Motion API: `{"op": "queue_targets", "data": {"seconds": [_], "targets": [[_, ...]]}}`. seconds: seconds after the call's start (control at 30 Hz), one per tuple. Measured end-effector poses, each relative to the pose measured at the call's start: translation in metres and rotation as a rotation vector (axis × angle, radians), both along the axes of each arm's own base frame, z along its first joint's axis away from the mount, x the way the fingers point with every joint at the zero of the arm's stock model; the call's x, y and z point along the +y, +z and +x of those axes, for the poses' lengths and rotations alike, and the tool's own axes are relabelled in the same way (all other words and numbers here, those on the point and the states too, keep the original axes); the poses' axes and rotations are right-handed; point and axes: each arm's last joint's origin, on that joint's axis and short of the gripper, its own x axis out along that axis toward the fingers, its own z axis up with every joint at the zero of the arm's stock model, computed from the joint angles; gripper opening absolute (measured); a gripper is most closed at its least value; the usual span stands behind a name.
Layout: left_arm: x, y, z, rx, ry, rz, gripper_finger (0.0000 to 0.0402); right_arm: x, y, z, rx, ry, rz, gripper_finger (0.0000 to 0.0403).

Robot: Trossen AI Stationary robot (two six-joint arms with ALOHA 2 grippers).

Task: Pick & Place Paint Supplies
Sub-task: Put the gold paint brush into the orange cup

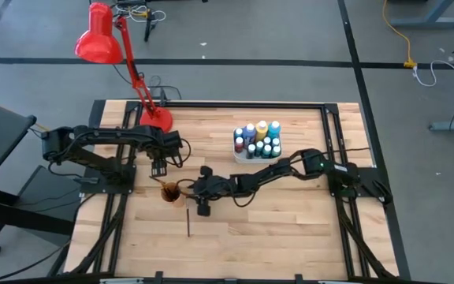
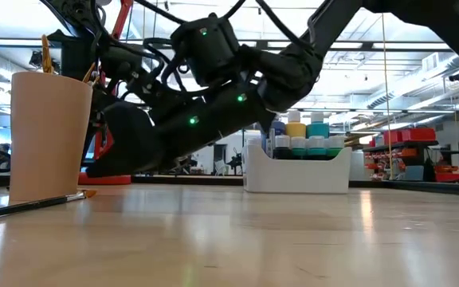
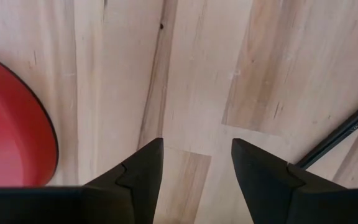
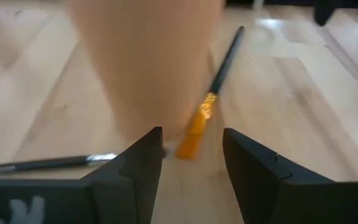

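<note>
The left gripper (image 1: pixel 158 169) hangs with its jaws about half open and nothing between them, parked over bare wood at about six o'clock from the red lamp base (image 1: pixel 155 118); from there it keeps clear of the work, so it is probably just waiting.

Moving rightward, the orange cup (image 1: pixel 170 192) stands well left of the table's centre. One paintbrush (image 1: pixel 187 222) lies on the boards at about five o'clock from it, and another brush with an orange ferrule (image 4: pixel 197 124) lies against the cup's foot.

The right gripper (image 1: pixel 189 189) sits low just beside the cup at its three o'clock, fingers parted and empty, with that orange-ferruled brush straight ahead of the gap. It looks lined up to take that brush, though it does not touch it yet.

Farther right, at about two o'clock from the cup, the white tray (image 1: pixel 244 157) holds the paint bottles (image 1: pixel 259 139) upright and packed together, apparently already sorted.

The low view shows handles sticking out of the cup, but how many is hard to tell. The right arm hides little of the tray there, and the wrist view blurs the cup.
</note>
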Motion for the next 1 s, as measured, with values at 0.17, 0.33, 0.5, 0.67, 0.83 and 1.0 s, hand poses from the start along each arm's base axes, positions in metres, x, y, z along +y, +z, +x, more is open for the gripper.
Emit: {"op": "queue_targets", "data": {"seconds": [0.17,0.33,0.5,0.67,0.83,1.0], "targets": [[0.000,0.000,0.000,0.000,0.000,0.000,0.0199,-0.007,-0.001,0.001,0.011,-0.014,-0.001,0.0172],[0.000,0.000,0.000,0.000,0.000,0.000,0.0199,-0.009,-0.003,0.000,0.037,0.027,0.017,0.0172],[0.000,0.000,0.000,0.000,0.000,0.001,0.0199,-0.007,-0.002,0.000,0.022,0.068,0.012,0.0162],[0.000,0.000,0.000,0.000,0.000,0.001,0.0199,-0.005,-0.002,0.000,0.024,0.059,0.022,0.0148],[0.000,0.000,0.000,0.000,-0.001,0.000,0.0199,-0.007,0.000,0.002,-0.010,0.053,0.024,0.0142],[0.000,0.000,0.000,-0.001,-0.002,0.001,0.0199,-0.007,-0.022,0.005,-0.024,0.071,0.037,0.0141]]}}
